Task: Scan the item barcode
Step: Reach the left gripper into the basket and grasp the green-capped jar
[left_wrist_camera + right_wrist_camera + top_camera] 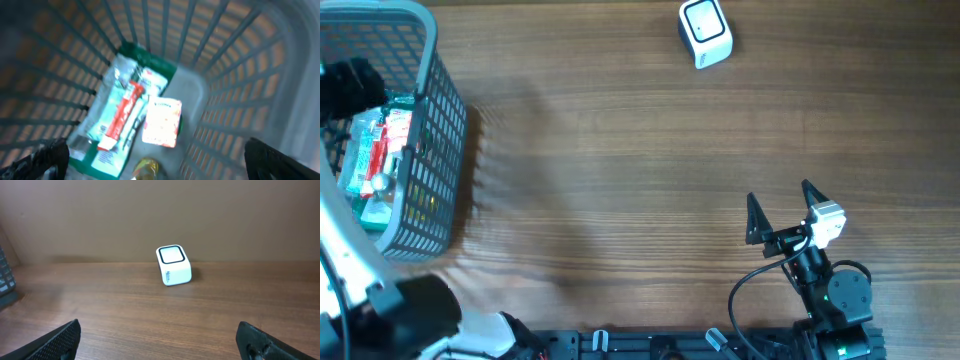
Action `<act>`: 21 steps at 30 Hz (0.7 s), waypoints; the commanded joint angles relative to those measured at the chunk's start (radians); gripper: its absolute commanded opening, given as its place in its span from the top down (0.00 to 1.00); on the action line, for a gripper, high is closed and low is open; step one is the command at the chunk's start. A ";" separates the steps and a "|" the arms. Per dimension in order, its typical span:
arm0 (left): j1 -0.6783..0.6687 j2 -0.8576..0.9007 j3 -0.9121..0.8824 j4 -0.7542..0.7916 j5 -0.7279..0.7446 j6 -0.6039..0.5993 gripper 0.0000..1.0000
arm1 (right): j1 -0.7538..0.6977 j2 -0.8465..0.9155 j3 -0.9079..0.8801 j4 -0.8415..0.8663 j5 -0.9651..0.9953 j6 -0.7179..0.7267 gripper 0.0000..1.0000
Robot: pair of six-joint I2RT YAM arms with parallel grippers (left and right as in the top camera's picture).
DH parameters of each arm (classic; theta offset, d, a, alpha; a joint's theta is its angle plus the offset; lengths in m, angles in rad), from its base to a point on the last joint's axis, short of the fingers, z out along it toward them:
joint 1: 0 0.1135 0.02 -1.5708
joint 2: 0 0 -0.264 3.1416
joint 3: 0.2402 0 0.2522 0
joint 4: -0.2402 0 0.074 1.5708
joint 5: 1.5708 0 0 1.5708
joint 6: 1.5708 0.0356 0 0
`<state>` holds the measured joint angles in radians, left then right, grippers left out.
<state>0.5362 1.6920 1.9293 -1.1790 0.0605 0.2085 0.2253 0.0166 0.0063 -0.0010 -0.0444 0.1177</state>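
Left gripper (pixel 157 162) gapes empty over the grey plastic mesh basket (pixel 430 150) at the wooden table's (pixel 620 150) left edge — above a white-and-red packet (pixel 161 121); right gripper (pixel 780 195), likewise spread, faces the white cube scanner (pixel 705 33).

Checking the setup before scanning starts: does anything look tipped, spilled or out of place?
Nothing stands out. The basket stands upright with the packets lying loosely inside it, the scanner sits flat on the table, and nothing is spilled.

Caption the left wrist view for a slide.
Open jaws hover over the basket, packets lying inside.
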 commanded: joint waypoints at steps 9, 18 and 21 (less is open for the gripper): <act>0.005 0.261 0.000 -0.024 0.055 0.129 0.00 | -0.005 -0.003 -0.001 0.002 -0.008 -0.012 0.01; 0.005 0.412 -0.002 -0.027 0.055 0.129 0.00 | -0.005 -0.003 -0.001 0.002 -0.008 -0.012 0.00; 0.005 0.450 -0.002 -0.026 0.055 0.129 0.01 | -0.005 -0.003 -0.001 0.002 -0.008 -0.013 0.00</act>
<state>0.5362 2.0998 1.9289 -1.2079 0.0994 0.3168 0.2253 0.0166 0.0059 -0.0010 -0.0444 0.1177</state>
